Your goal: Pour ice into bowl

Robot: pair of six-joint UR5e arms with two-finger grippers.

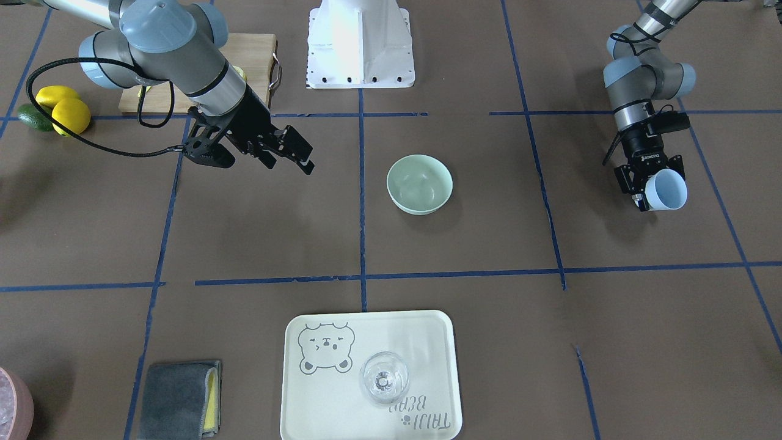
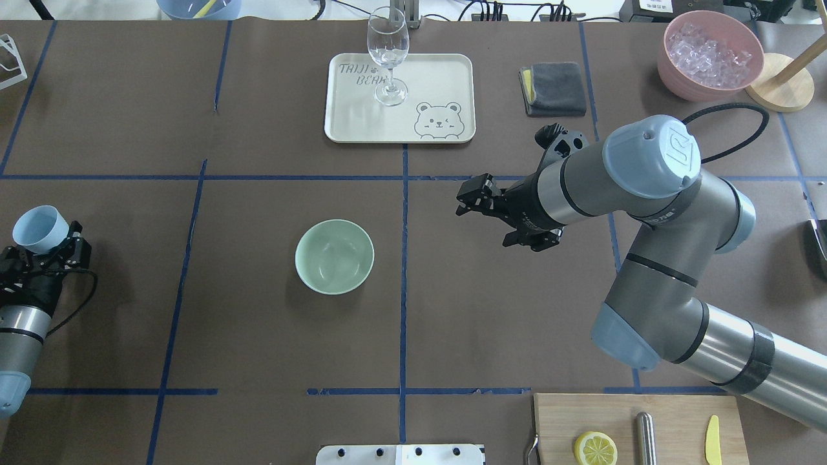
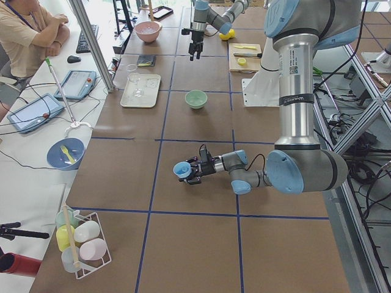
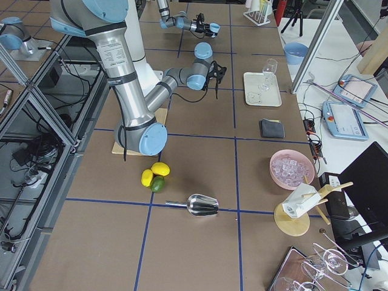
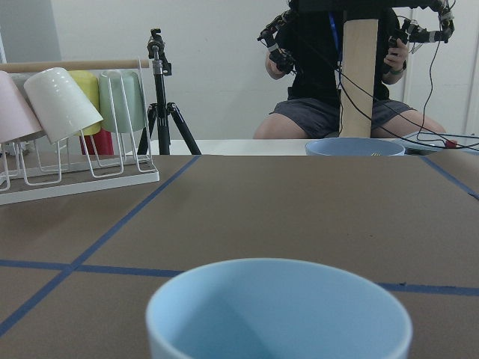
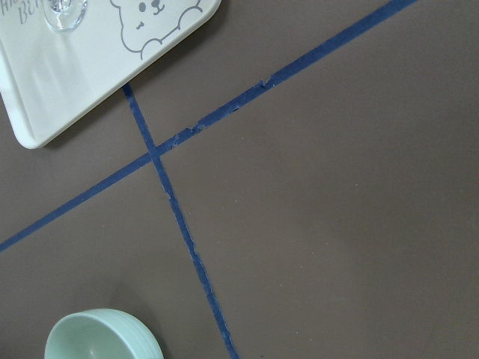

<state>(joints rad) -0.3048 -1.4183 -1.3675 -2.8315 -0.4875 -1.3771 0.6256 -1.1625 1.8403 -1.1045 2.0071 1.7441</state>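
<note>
The pale mint-green bowl stands upright near the table's middle; it also shows in the overhead view and at the bottom left of the right wrist view. No ice lies in it. My left gripper is shut on a light blue cup far to the bowl's side, low over the table. No ice shows in the cup. Clear ice cubes fill a pink container. My right gripper hangs open and empty above the table, on the bowl's other side.
A cream tray with a wine glass lies beyond the bowl, a grey cloth beside it. A cutting board with a lemon slice sits near my base. A metal scoop, lemons and a cup rack lie at the table's ends.
</note>
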